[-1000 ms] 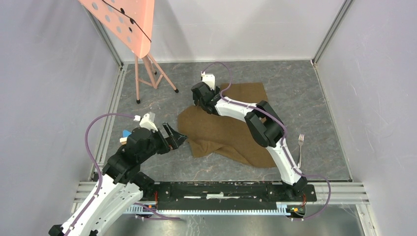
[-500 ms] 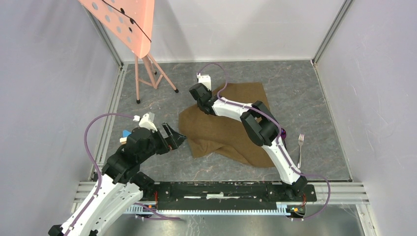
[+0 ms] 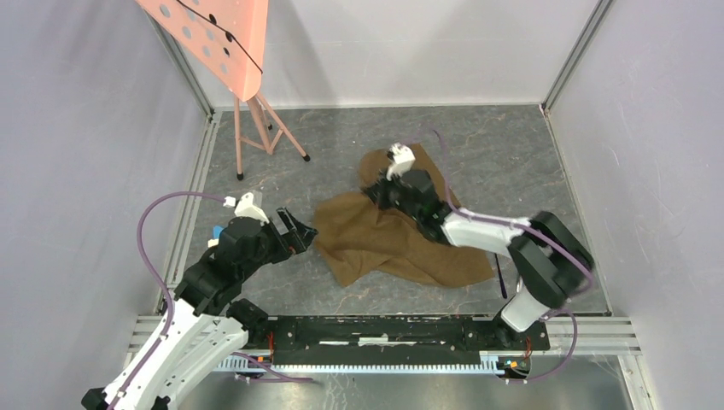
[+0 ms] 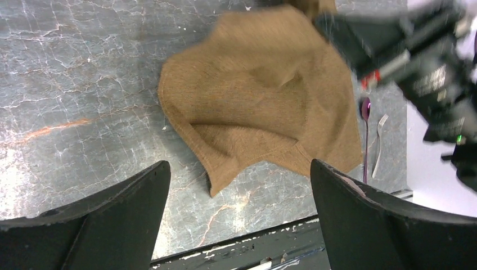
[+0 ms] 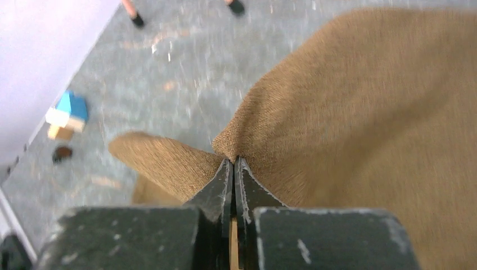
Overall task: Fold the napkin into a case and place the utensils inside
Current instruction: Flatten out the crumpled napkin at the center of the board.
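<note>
The tan-brown napkin lies crumpled mid-table, its far part raised in a peak. My right gripper is shut on that peak; in the right wrist view the closed gripper pinches a fold of the napkin. My left gripper hangs open just left of the cloth, above its near corner, with nothing between its fingers. The utensils lie right of the napkin: a purple spoon with a dark handle and a silvery fork. From above only the dark handle shows, beside my right arm's elbow.
A small blue-and-wood block sits by the left wall, also in the right wrist view. A pink stand with a perforated board stands at the back left. Walls enclose three sides; a black rail runs along the near edge.
My right gripper shut on the napkin's far left edge and carried it up and toward the near edge, bunching the cloth. Its elbow swung right, over where the fork showed. The left gripper edged slightly left.
</note>
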